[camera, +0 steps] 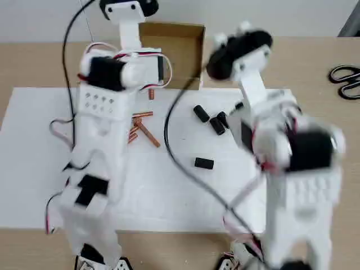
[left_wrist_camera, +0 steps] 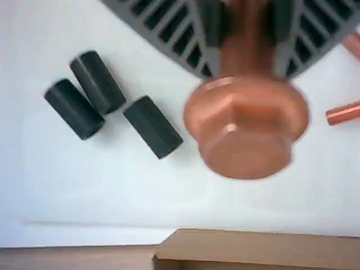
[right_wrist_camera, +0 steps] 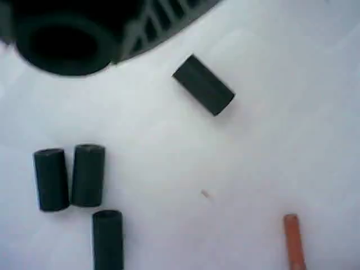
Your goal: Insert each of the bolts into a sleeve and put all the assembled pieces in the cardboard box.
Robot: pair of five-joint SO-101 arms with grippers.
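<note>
Step in hand: mating. Clamped in left claw [left_wrist_camera: 246,39]: bolt [left_wrist_camera: 246,126]. Apparently clamped in right claw [right_wrist_camera: 79,14]: sleeve [right_wrist_camera: 64,45]. Next: align, insert.

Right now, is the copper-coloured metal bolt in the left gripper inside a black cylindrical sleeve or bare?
Bare: the copper-coloured metal bolt, clamped in the left gripper, shows a copper shank with no sleeve around it.

Scissors [camera: 344,80] lie on the wooden table [camera: 34,62] beside white paper [camera: 34,169].
</note>
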